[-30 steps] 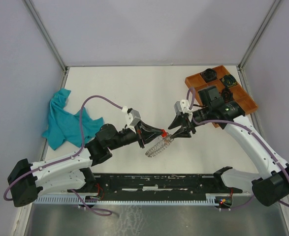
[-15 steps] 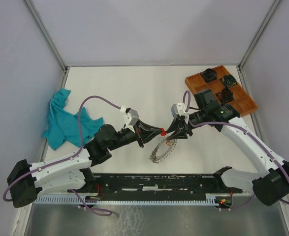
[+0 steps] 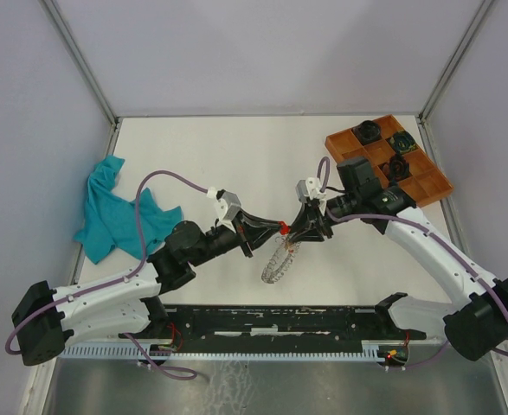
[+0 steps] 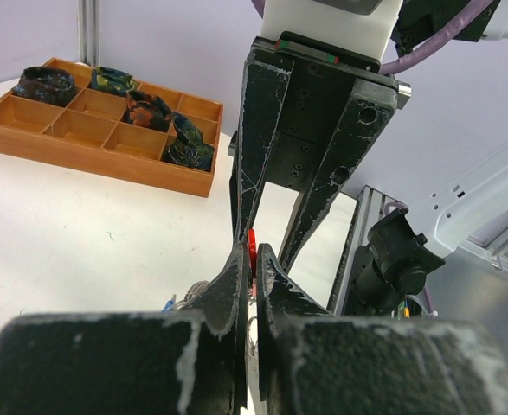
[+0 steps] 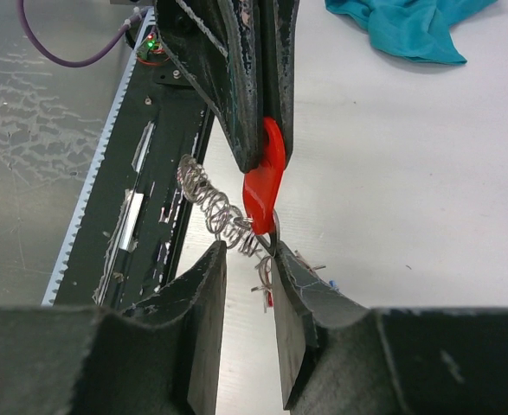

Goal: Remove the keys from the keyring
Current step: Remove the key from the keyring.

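Observation:
My left gripper (image 3: pixel 273 229) is shut on the red tag (image 3: pixel 284 228) of one key and holds it above the table. The coiled wire keyring (image 3: pixel 277 260) hangs from that key. In the left wrist view the red tag (image 4: pixel 252 246) shows pinched between my left fingers (image 4: pixel 233 285). My right gripper (image 3: pixel 300 232) faces the left one, tip to tip. In the right wrist view its jaws (image 5: pixel 249 264) stand apart around the coil (image 5: pixel 217 210), just below the red tag (image 5: pixel 265 179). Other small keys (image 5: pixel 304 259) dangle beneath, one with a blue tag (image 4: pixel 168 303).
A wooden compartment tray (image 3: pixel 428 187) with dark items stands at the back right; it also shows in the left wrist view (image 4: pixel 106 161). A teal cloth (image 3: pixel 115 212) lies at the left. The black rail (image 3: pixel 279 320) runs along the near edge.
My right gripper has moved left until it meets the left gripper's tips. The hanging keyring has swung and shifted slightly left. The left gripper still holds the red tag.

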